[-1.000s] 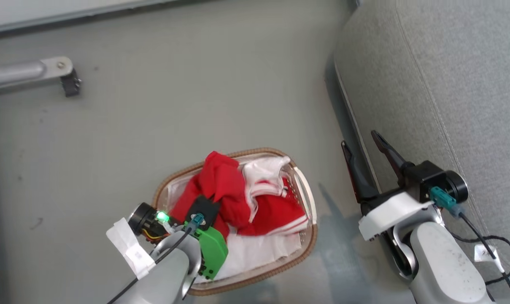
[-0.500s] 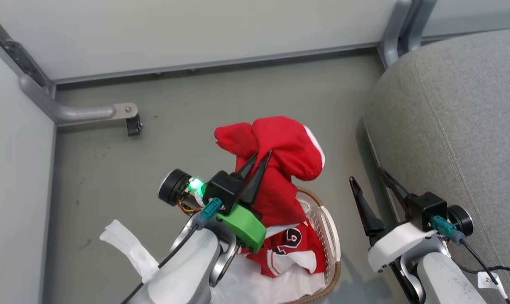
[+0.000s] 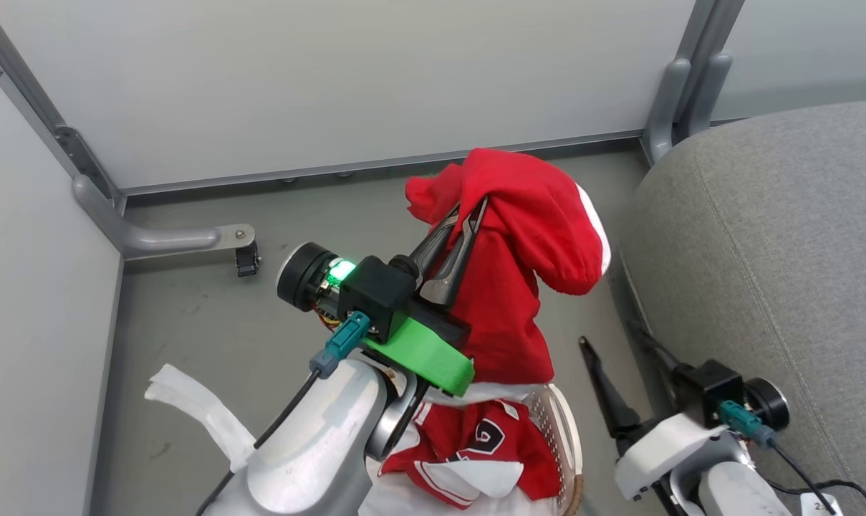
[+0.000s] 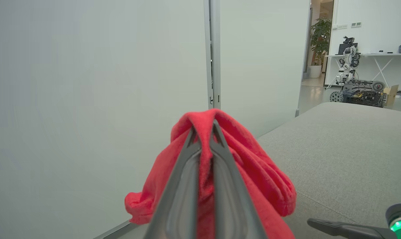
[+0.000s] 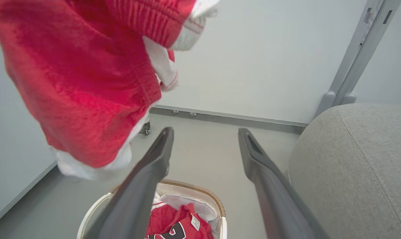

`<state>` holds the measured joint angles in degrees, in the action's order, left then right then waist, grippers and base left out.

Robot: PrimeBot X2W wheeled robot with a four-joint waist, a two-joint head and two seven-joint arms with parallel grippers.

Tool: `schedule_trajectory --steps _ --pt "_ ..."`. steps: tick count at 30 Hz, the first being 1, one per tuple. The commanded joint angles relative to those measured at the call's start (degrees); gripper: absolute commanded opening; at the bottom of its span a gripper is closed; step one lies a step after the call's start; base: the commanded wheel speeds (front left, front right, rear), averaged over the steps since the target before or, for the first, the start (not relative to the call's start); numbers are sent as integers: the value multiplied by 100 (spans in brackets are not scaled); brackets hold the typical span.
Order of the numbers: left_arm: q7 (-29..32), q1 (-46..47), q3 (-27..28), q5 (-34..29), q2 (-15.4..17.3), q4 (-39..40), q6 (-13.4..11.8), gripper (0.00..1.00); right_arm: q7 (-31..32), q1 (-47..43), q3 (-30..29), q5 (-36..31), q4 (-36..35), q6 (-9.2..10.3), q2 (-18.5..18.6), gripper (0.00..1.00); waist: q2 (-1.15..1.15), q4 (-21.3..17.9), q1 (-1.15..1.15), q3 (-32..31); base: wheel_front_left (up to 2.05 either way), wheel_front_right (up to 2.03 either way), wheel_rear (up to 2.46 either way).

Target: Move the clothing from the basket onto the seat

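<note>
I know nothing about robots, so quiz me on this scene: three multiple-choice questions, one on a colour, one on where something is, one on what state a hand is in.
1. What colour is the seat?
A) blue B) grey C) brown
2. Where is the red garment that the left hand grips?
A) hanging in the air over the basket B) lying inside the basket C) spread on the seat
3. The right hand is:
A) shut on a garment B) shut on the basket rim C) open and empty

Answers: B, its fabric is plainly grey. A, the garment dangles from the shut fingers with the basket beneath. C, its two fingers stand apart with nothing between them.
</note>
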<state>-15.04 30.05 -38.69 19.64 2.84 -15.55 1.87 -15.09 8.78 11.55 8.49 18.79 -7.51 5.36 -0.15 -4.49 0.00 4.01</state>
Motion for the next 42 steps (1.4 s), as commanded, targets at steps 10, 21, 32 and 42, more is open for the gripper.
schedule_trajectory --steps 10,21,32,42 --pt "-21 55 -137 143 12 -52 -63 0 -10 291 1294 129 -1137 4 336 100 15 39 0 28 0 0 0" --pt "-21 35 -527 350 12 -1 -91 0 -10 813 1684 27 -853 4 110 100 15 217 0 22 0 0 0" --pt "-15 -60 -764 500 12 -72 -154 100 -10 972 1206 130 -182 5 -137 0 15 246 0 151 0 0 0" --pt "-9 -315 -417 199 10 -288 63 100 -10 572 318 71 -593 5 -1 0 15 -1093 0 395 0 0 0"
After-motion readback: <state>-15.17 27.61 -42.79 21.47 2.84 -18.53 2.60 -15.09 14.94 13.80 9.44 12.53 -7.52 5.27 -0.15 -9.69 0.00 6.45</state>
